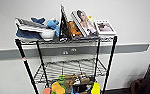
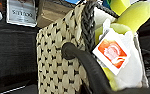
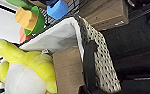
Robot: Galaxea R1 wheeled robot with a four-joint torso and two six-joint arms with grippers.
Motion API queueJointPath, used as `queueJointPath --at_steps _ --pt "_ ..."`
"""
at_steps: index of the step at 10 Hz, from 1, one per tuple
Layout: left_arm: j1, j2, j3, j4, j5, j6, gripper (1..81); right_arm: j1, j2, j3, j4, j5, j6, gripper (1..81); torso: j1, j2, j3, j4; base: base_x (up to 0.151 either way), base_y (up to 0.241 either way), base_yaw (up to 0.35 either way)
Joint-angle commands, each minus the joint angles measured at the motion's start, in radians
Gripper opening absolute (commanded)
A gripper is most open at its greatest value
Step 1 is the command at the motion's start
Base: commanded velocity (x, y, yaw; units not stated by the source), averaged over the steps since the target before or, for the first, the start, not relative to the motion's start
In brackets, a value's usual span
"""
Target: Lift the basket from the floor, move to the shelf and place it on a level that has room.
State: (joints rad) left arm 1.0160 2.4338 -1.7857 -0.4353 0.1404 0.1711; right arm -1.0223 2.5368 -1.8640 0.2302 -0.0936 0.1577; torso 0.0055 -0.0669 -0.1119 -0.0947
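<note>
Close up, speckled woven basket (image 2: 56, 65)

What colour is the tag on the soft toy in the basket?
Orange and white tag, clearest in the left wrist view.

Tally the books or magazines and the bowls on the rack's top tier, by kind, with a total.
Books or magazines: 4
White bowl: 1
Total: 5
</note>
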Motion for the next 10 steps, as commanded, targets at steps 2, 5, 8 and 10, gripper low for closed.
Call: queueJointPath --at_steps 2,5,8,10 --pt "-0.119 -0.028 0.035 0.006 0.042 0.018 1.0 0.129 -0.027 0.036 0.004 -0.008 0.003 1.0 0.000 0.000 0.000 0.000 0.108 0.000 0.000" --pt "-0.119 -0.027 0.035 0.004 0.044 0.018 1.0 0.129 -0.027 0.037 0.004 -0.008 0.003 1.0 0.000 0.000 0.000 0.000 0.101 0.000 0.000" --pt "-0.119 -0.027 0.035 0.004 0.042 0.016 1.0 0.130 -0.028 0.036 0.004 -0.008 0.003 1.0 0.000 0.000 0.000 0.000 0.082 0.000 0.000" --pt "-0.119 -0.028 0.037 0.004 0.044 0.016 1.0 0.133 -0.028 0.040 0.006 -0.008 0.003 1.0 0.000 0.000 0.000 0.000 0.000 0.000 0.000"
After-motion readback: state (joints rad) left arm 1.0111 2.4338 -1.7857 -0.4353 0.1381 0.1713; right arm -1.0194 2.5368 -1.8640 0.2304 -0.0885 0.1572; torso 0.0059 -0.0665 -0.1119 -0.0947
